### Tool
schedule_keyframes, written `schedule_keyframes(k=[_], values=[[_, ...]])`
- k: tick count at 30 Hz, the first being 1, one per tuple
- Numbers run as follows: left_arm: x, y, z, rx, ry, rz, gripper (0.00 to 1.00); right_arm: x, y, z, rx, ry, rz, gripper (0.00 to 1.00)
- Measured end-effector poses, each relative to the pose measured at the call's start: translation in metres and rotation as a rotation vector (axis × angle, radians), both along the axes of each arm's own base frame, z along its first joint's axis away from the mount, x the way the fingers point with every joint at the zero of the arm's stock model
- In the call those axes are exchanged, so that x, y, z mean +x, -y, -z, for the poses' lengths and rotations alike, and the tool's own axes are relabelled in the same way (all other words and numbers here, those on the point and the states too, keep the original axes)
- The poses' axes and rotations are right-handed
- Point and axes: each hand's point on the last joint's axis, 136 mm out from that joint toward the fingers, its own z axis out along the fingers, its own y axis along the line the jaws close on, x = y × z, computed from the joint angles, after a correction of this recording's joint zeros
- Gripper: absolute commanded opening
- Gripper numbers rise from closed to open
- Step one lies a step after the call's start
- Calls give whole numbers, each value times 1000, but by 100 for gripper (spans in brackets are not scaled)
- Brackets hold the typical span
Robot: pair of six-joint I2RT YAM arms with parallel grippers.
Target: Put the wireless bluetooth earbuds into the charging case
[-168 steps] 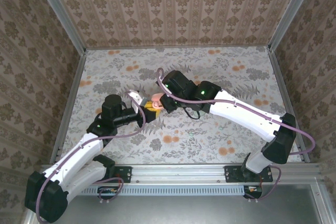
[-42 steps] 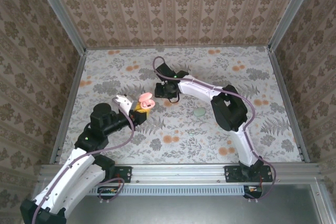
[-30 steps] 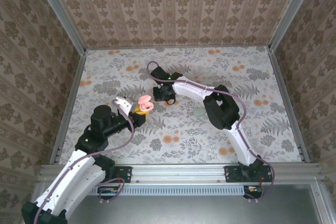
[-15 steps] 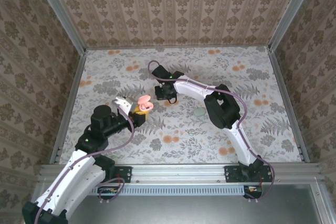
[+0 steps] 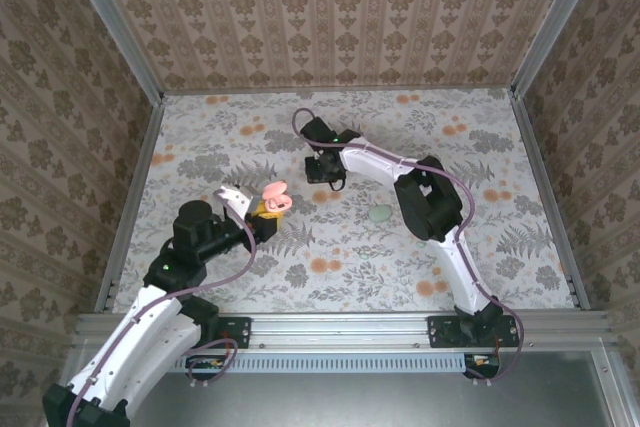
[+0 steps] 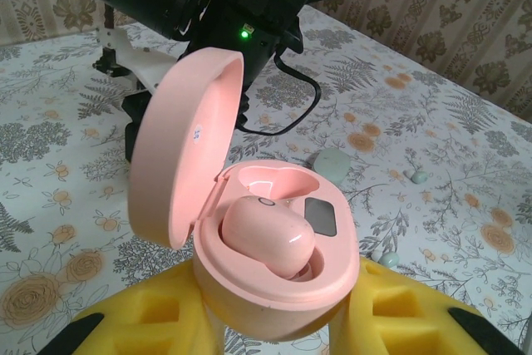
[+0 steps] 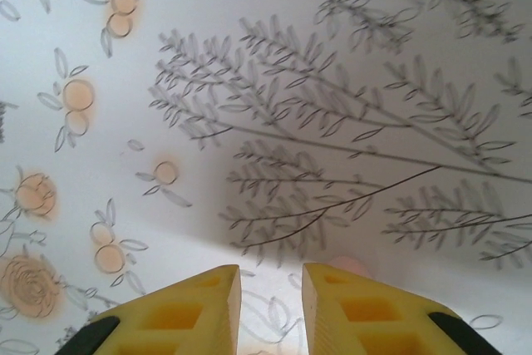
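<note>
My left gripper point(image 6: 278, 315) is shut on the pink charging case point(image 6: 249, 305), its yellow fingers point(image 6: 150, 322) pressed on both sides. The lid point(image 6: 187, 147) stands open to the left. One pink earbud point(image 6: 266, 234) sits in a well of the case. From above, the case point(image 5: 277, 197) hangs over the table's left middle. My right gripper point(image 5: 325, 177) points down at the table a little beyond it. Its fingers point(image 7: 179, 313) stand a narrow gap apart over bare table, so the right gripper point(image 7: 272, 276) is open. A pink bit of a second earbud point(image 7: 347, 264) peeks out behind the right finger.
A pale green round piece point(image 5: 380, 214) lies on the flowered table right of the case; it is the same green piece point(image 6: 332, 161) that lies under the right arm, with smaller green bits point(image 6: 420, 175) near it. Patterned walls and metal rails enclose the table.
The right gripper has moved well down to the table and away from the case, and its fingers have parted a little. The left gripper and case have stayed still.
</note>
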Motion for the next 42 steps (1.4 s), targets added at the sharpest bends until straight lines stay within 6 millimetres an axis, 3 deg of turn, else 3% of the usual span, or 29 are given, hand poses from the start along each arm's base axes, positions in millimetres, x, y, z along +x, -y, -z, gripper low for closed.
schedule_keyframes(k=[6, 29, 32, 42], values=[[3, 3, 6, 9, -24, 8, 0, 13, 15, -1, 44, 5, 39, 28], [11, 9, 12, 11, -43, 22, 0, 51, 85, -2, 468, -76, 407, 28], [10, 9, 12, 9, -43, 25, 0, 47, 97, 10, 493, -115, 458, 28], [12, 11, 15, 12, -55, 32, 0, 43, 101, 6, 433, -89, 410, 28]])
